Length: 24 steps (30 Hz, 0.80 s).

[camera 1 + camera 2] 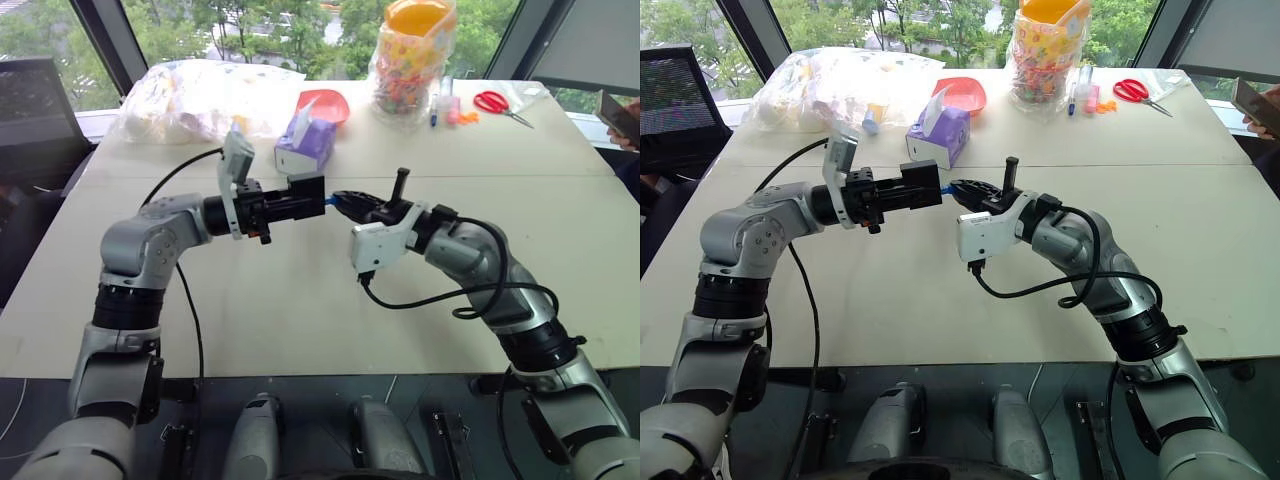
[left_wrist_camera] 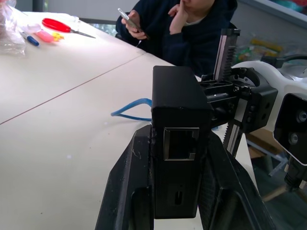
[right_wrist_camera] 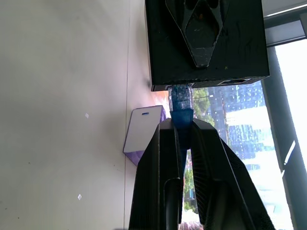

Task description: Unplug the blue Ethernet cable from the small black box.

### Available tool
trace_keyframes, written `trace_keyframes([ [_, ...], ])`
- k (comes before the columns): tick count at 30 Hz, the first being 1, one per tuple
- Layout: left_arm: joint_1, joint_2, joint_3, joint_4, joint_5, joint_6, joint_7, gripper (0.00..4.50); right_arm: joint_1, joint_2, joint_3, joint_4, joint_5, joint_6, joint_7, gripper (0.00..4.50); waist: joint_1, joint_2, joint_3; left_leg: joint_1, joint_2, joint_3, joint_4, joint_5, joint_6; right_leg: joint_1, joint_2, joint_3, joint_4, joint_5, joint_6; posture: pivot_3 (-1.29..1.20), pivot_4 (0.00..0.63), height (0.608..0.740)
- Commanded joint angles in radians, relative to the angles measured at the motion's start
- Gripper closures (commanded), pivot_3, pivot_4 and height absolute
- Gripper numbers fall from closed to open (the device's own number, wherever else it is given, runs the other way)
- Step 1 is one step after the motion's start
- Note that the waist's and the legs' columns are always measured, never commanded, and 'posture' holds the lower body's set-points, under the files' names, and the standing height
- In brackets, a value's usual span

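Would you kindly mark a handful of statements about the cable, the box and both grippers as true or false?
1. The left gripper is shut on the small black box. True.
2. The blue Ethernet cable is already free of the box. False: its plug is still seated in the box's port.
3. The right gripper pinches the cable just behind the plug. True.
4. The box rests on the table. False: it is held in the air above the table.
5. The purple tissue box sits between the two grippers. False: it stands farther back on the table, beside a red bowl.
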<state>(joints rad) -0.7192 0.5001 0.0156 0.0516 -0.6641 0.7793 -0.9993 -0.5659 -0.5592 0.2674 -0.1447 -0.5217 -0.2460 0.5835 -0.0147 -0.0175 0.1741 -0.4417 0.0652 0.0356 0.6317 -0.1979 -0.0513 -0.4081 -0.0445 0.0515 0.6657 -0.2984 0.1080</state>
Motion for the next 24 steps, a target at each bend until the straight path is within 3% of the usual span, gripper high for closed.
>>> trace_keyframes([
  [1,-0.003,0.031,0.013,-0.030,0.004,-0.005,-0.014,3.96,-0.024,0.011,-0.028,-0.012,0.043,0.024,0.003,4.50,0.000,0.000,0.000,0.000,0.000,0.000,0.000,0.000,0.000,0.000,0.000,0.000,0.000,0.000,0.000,0.00,0.150,0.735],
  [3,0.000,0.034,0.012,-0.026,0.006,-0.011,-0.020,3.96,-0.030,0.024,-0.039,-0.012,0.085,0.051,0.018,4.50,0.000,0.000,0.000,0.000,0.000,0.000,0.000,0.000,0.000,0.000,0.000,0.000,0.000,0.000,0.000,0.00,0.150,0.735],
  [5,0.004,0.044,0.006,-0.014,0.013,-0.021,-0.036,3.96,-0.036,0.045,-0.059,-0.016,0.160,0.119,0.057,3.62,0.000,0.000,0.000,0.000,0.000,0.000,0.000,0.000,0.000,0.000,0.000,0.000,0.000,0.000,0.000,0.00,0.150,0.735],
  [10,0.001,0.082,-0.011,0.025,0.041,-0.072,-0.124,3.96,-0.062,-0.018,-0.096,-0.063,0.493,0.421,0.389,1.36,0.002,0.000,0.000,0.000,0.000,0.000,0.000,0.000,0.000,0.001,0.000,0.000,0.000,0.000,0.000,0.00,0.150,0.735],
  [16,-0.032,0.123,0.003,0.056,0.005,-0.050,-0.248,3.96,-0.129,-0.074,-0.197,-0.086,0.859,0.904,0.569,1.36,0.003,0.000,0.000,0.000,0.000,0.000,0.000,0.000,0.000,0.001,0.000,-0.001,0.000,0.000,0.000,0.00,0.150,0.735],
  [19,-0.043,0.163,0.005,0.031,-0.042,0.000,-0.340,3.96,-0.212,-0.026,-0.300,-0.032,1.083,1.215,0.550,1.36,-0.004,0.000,0.000,0.000,0.001,0.000,0.000,0.000,0.000,0.000,0.000,-0.001,0.000,0.000,0.000,0.00,0.150,0.735],
  [24,-0.063,0.180,-0.010,0.029,-0.044,0.015,-0.386,3.96,-0.268,0.022,-0.347,0.010,1.213,1.400,0.479,1.36,0.001,0.000,0.000,0.000,0.001,-0.001,0.000,0.000,0.000,0.000,0.001,-0.001,0.001,0.000,0.000,0.00,0.150,0.735],
])
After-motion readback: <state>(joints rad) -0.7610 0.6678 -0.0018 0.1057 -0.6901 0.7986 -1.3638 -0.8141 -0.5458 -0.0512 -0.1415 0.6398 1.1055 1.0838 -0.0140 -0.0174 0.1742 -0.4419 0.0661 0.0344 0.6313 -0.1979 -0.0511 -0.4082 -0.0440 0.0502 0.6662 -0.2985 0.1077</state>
